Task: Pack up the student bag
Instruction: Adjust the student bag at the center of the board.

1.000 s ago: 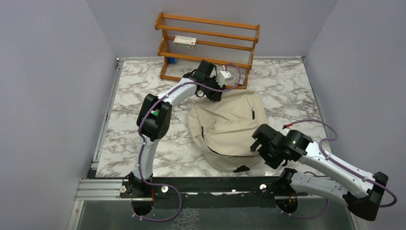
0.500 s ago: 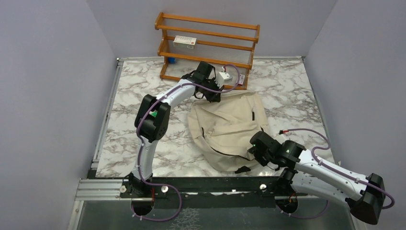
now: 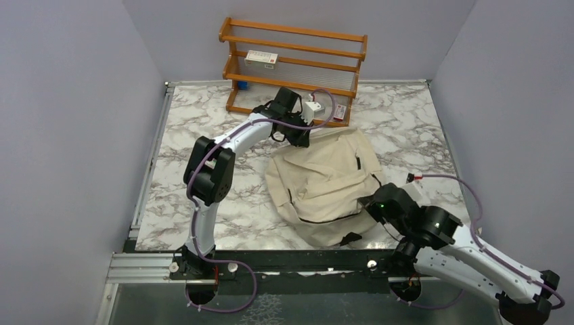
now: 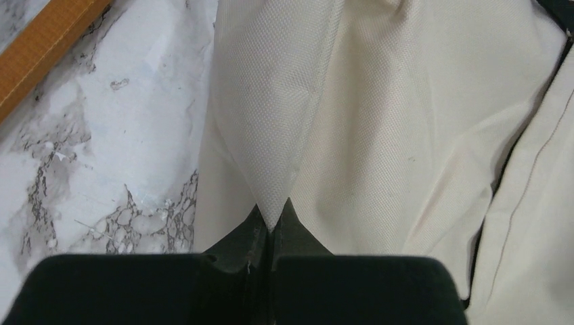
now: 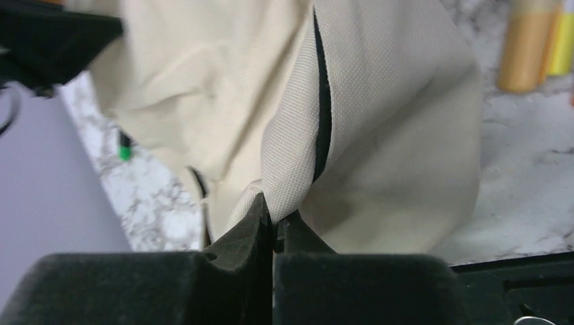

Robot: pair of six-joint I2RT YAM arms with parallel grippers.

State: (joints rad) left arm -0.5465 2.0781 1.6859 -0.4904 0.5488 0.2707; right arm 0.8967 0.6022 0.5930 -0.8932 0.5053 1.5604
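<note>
Left pincer (image 4: 272,215): jaws together, clamped on a raised fold of cream cloth. The fabric rises in a narrow peak from between the tips.
Left pincer's hold: the fold belongs to the far-left rim of the student bag (image 3: 325,179), just on the near side of the wooden rack (image 3: 296,30).
Right pincer (image 5: 273,211): jaws together, clamped on a fold of the same bag at its near-right edge.
Beside the right pincer: a dark slit (image 5: 322,101) runs up the cloth just above the tips, between two cream folds.
Student bag: it lies slumped on the middle of the counter (image 3: 203,135), between the two pincers. Its far edge is close to the rack and its near edge is close to the counter's near border.
Bag details: a black strap (image 3: 357,161) lies on its far-right part, and a black tab (image 3: 348,238) shows at its near edge.
Counter: white marble pattern with grey veins.
Wooden rack: it stands at the far edge of the counter. A white box (image 3: 261,58) lies on its middle shelf and a small blue thing (image 3: 241,84) on its lowest shelf at the left.
Right wrist background: blurred orange and yellow upright shapes (image 5: 528,40) show at far right. What they are cannot be told.
</note>
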